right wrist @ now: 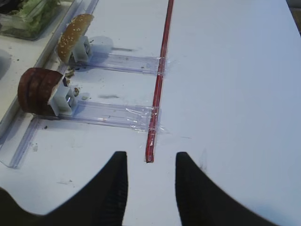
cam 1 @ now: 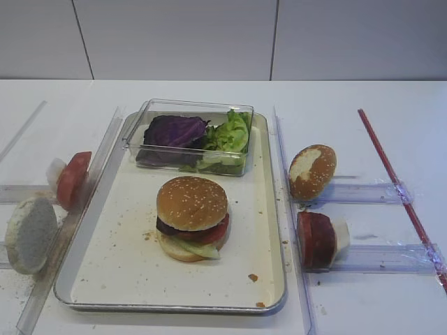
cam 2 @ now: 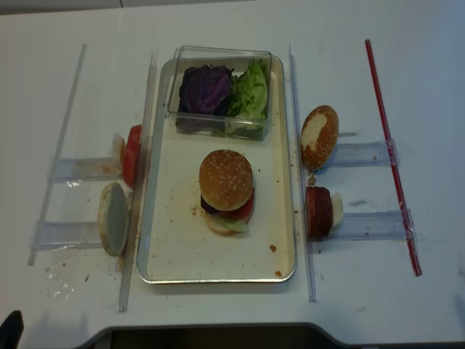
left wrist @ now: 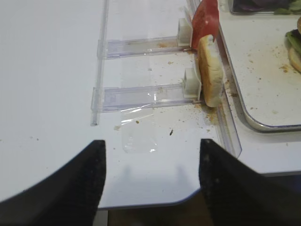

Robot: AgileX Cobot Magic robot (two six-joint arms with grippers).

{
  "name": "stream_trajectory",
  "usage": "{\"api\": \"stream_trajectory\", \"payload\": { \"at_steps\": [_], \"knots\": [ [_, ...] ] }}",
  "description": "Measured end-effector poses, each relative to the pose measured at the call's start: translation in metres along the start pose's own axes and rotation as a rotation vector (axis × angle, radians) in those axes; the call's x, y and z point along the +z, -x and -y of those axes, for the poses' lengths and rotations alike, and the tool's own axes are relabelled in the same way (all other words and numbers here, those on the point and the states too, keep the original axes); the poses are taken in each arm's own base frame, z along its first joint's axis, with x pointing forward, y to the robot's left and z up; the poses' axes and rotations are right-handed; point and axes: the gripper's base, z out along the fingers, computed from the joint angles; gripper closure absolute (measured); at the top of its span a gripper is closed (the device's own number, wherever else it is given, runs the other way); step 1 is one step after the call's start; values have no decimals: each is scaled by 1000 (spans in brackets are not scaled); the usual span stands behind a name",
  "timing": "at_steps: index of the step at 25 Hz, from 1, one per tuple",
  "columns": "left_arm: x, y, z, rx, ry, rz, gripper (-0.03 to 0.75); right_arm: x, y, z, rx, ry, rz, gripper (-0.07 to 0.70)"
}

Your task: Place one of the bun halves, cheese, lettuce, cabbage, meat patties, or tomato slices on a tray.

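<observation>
Right wrist view gave you the right gripper [right wrist: 146,188] with its two dark fingers [right wrist: 113,188] parted and nothing between them, hanging over bare white table [right wrist: 235,94]. Just ahead of the gap lay the near end of a red strip [right wrist: 157,89] taped across two clear plastic rails [right wrist: 113,115]. At the far end of the nearer rail stood the meat patties [right wrist: 35,89] on edge against a white block; on the farther rail you had a brown bun with a pale patch [cam 1: 312,171], also on edge.

Your left gripper [left wrist: 150,183] was likewise spread wide and empty, above the table's front edge. Beyond it sat two more clear rails, the nearer one carrying a pale flat bun half [left wrist: 210,70] upright, the farther one the tomato slices [left wrist: 205,21], both just beside the rim of the tray [cam 1: 105,279].

From the high views, neither gripper showed over the tray. On the tray you could see a stacked burger near the middle: the sesame bun top [cam 1: 192,202] on a dark patty and a red slice, with pale green leaf and a bun base underneath. Crumbs were scattered around it. At the tray's far end a clear plastic box [cam 1: 136,129] held the cabbage [cam 1: 174,130] on the left and the lettuce [cam 1: 229,132] on the right, touching each other.
</observation>
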Motion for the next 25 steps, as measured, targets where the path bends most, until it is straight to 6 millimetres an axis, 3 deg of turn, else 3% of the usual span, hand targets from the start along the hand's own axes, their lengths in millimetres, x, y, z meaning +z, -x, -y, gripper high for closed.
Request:
{"api": "stream_trajectory", "payload": {
  "at_steps": [4,7,15,25],
  "knots": [
    [0,0,0,0,0,0,304,0,0,0,-1,-1,0,348],
    [0,0,0,0,0,0,304,0,0,0,-1,-1,0,297],
    [0,0,0,0,0,0,304,0,0,0,-1,-1,0,-20],
    [0,0,0,0,0,0,304,0,0,0,2,-3,-1,-60]
  ]
}}
